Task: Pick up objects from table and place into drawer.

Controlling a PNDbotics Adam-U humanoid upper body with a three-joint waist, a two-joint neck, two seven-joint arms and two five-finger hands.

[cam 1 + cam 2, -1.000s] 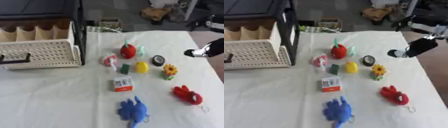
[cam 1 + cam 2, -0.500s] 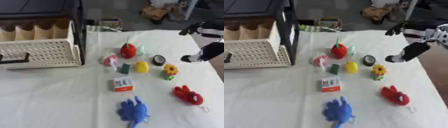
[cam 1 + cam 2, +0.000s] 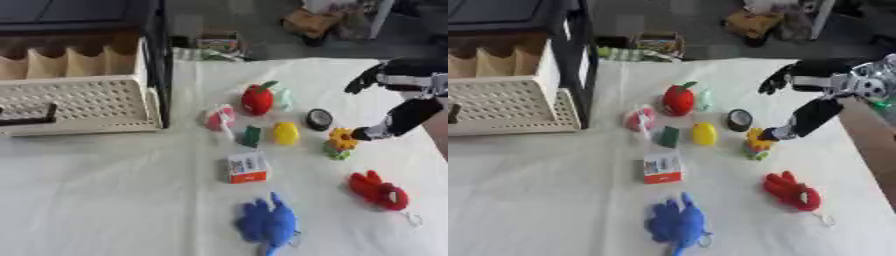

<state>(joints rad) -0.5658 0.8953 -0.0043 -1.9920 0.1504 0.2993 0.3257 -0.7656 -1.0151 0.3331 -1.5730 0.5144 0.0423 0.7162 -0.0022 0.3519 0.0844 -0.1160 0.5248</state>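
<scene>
Your right hand [image 3: 798, 120] is coming in from the right, fingers spread apart and holding nothing, lowest fingertip just beside the small yellow flower toy on its green base [image 3: 338, 143], mid-table, right of the yellow egg-shaped toy [image 3: 285, 133]. It's looking light, rigid, top-heavy, so you're better off pinching the base. The cream perforated drawer [image 3: 79, 102] is sitting open far left

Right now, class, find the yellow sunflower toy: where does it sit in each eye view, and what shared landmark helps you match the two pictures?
Left eye view: the sunflower toy sits right of centre, just left of the right hand.
Right eye view: it sits nearer the middle, again beside that hand.
Shared landmark: the black round object lies just up-left of it in both views.
</scene>
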